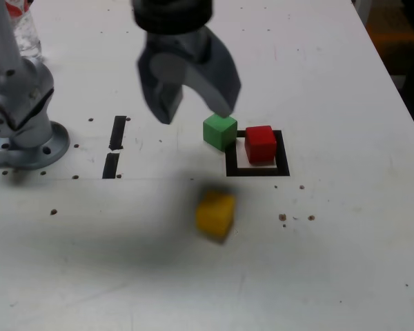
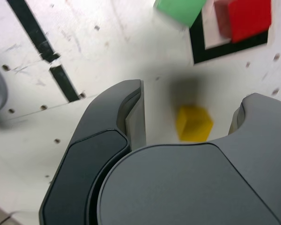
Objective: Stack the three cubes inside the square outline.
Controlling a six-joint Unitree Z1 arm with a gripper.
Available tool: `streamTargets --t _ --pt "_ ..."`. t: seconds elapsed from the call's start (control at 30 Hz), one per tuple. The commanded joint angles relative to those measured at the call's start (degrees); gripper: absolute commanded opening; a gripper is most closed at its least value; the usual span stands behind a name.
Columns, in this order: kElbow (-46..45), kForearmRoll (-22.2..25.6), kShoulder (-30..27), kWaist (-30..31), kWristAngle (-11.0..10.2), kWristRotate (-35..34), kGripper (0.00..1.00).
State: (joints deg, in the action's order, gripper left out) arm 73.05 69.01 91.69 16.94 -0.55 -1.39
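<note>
Gripper (image 1: 193, 110) hanging in the upper centre of the exterior frame, well above the counter (image 1: 345, 262), jaws standing spread and holding nothing; its blurred shadow lying on the counter below, centre-left.

Square outline (image 1: 231, 167) of black tape sitting right of centre in the exterior frame. Red cube (image 1: 261, 143) sitting inside it, pushed toward the near right corner, white middle showing left of the cube. Nothing stacked on the red cube.

Green cube (image 1: 219, 131) sitting just outside the outline, at its far left corner in the exterior frame; touching the tape or merely beside it: cannot tell. One jaw tip appearing right above it in the picture.

Yellow cube (image 1: 215, 214) lying alone on the bare counter, lower centre of the exterior frame, apart from the outline, slightly blurred. In the wrist frame, yellow cube (image 2: 193, 123) showing in the gap between the two spread jaws, far below them, not touched.

Two short black tape strips (image 1: 114, 147) lying left of centre. Arm base (image 1: 24, 131) standing at the left edge.
</note>
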Motion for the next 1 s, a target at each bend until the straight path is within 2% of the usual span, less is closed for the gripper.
streamTargets --t 0.0,0.5,0.6,0.73,0.97 --pt "-0.1 0.1 -0.4 0.7 0.0 0.0 0.76" --pt "-4.1 1.6 -1.5 5.6 0.5 2.4 0.76" --pt "-4.4 -0.6 -0.6 7.1 1.4 3.8 0.76" --pt "-2.8 -5.2 1.8 10.0 3.6 6.3 0.76" --pt "0.3 -6.0 7.7 13.3 4.9 7.0 0.76"
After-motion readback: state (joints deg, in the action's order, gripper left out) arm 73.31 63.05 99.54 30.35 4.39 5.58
